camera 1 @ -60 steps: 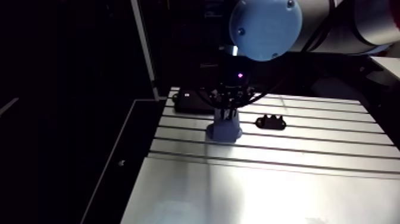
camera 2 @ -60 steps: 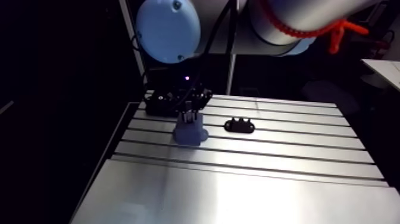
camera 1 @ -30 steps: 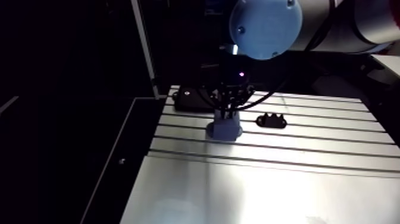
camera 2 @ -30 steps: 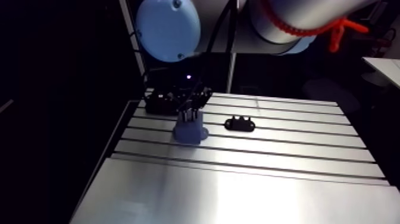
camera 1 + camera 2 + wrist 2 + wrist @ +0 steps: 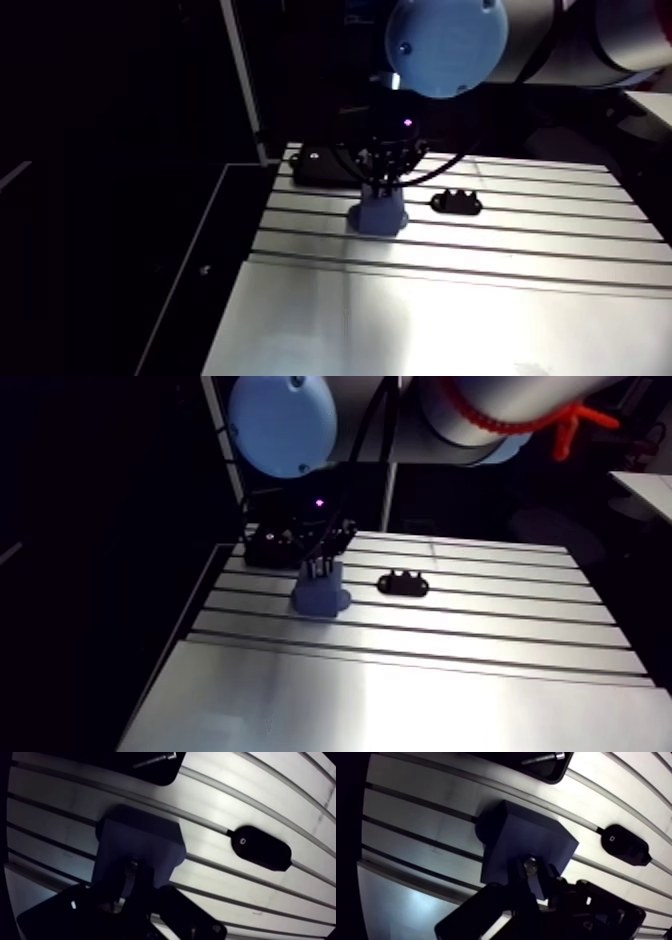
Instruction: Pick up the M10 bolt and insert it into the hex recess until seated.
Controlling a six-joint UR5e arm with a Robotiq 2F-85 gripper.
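Gripper [image 5: 534, 878] is pinched tight on the bolt [image 5: 530, 866], which sits between the fingertips right over the blue block [image 5: 533, 834]. The bolt shows end-on, so its long axis runs along the fingers, pointing down into the block. Recess is hidden under it, so can't tell seating depth. Next move is likely a straight push down.

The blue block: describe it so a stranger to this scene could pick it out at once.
On the slotted aluminium table, look under the claw: the blue block stands there. Its neighbours, a tray and a flat oval piece, are black; it alone is blue and boxy.
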